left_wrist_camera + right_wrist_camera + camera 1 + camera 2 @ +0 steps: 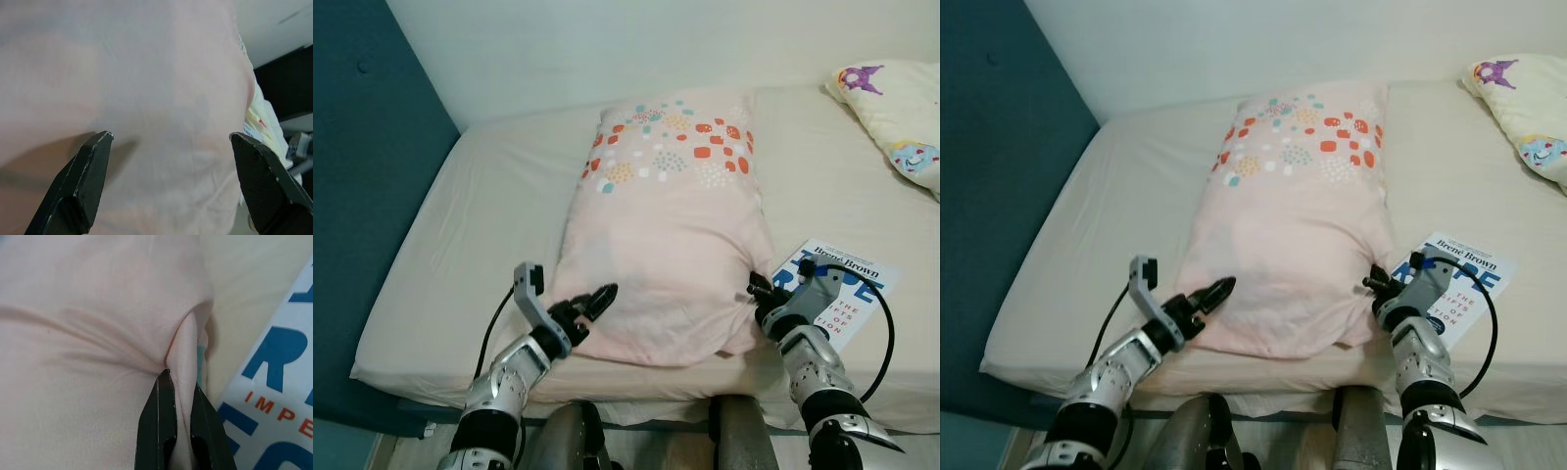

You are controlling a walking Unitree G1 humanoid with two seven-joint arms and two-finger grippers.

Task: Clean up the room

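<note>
A pale pink pillow (661,245) with coloured spots at its far end lies lengthwise on the bed. My left gripper (590,305) is at the pillow's near left corner, open, its fingertips (100,147) just above the fabric. My right gripper (759,292) is at the near right corner, shut on a pinched fold of the pillow (183,362). A white book (837,289) with blue letters lies flat on the mattress just right of that gripper.
The beige mattress (480,225) meets a teal headboard (372,166) on the left and a white wall behind. A second pillow (901,117) with cartoon prints lies at the far right corner. The bed's near edge runs just in front of my arms.
</note>
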